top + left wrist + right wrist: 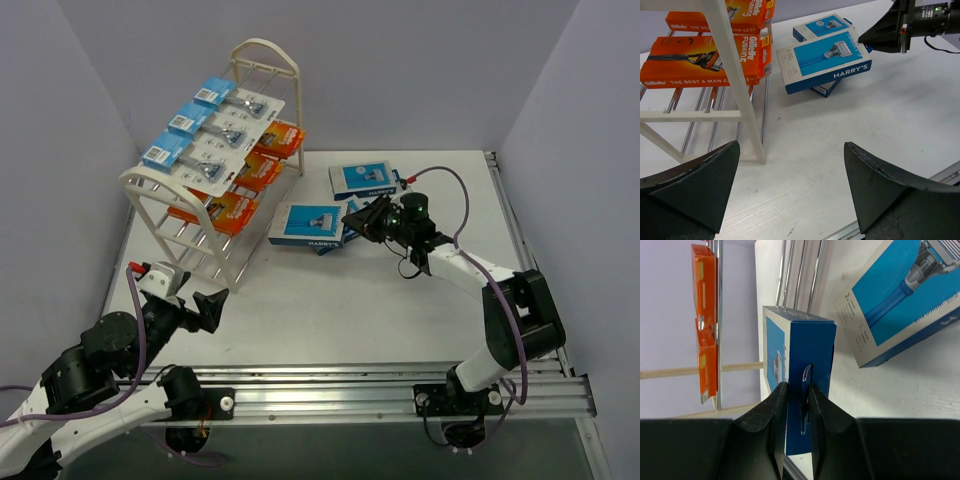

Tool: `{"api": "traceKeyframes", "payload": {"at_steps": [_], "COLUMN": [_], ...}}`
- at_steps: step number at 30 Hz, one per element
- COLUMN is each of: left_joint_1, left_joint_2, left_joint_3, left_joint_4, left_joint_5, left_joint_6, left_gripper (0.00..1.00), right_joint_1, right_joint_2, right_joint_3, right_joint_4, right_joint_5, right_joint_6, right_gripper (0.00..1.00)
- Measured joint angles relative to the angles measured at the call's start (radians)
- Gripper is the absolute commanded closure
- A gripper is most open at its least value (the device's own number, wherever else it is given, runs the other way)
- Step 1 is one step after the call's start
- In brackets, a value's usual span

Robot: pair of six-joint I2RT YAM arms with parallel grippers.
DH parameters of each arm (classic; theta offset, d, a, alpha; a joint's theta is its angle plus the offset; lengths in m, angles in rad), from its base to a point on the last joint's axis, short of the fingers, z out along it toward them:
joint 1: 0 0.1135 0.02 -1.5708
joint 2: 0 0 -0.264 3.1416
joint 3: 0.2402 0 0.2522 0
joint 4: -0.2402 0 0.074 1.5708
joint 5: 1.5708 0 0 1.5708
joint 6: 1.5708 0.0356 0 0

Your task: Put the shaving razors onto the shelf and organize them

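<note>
While your right gripper (pixel 797 400) clamps Harry's box (pixel 812 355) by end flap, right of shelf (pixel 737 75), end grip likely leaves box body free for sliding onto rods. Left gripper (pixel 790 190) spread wide, empty, near shelf foot.

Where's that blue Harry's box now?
Top view: the Harry's box is in the air right of the shelf, tilted above another blue box, the right hand gripping its end.

Mostly hidden: lower blue box (pixel 826 90) under HARRY'S box (pixel 825 60); side print illegible.
</note>
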Motion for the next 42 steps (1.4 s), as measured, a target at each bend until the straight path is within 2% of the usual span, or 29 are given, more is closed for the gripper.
{"api": "traceKeyframes", "payload": {"at_steps": [17,42], "left_joint_1": [0.000,0.000], "left_joint_2": [0.002,0.015], "left_joint_3": [-0.002,-0.011], "left_joint_4": [0.006,0.013], "left_joint_5": [0.028,0.072], "left_joint_6": [0.000,0.000], "left_gripper": [0.06,0.06], "right_joint_1": [0.015,0.057], "right_joint_2": [0.327,0.869], "right_joint_3": [0.262,0.846], "right_joint_4": [0.039,0.128], "right_joint_5": [0.018,0.039], "right_joint_6": [-0.009,0.106], "right_gripper": [1.00,1.00]}}
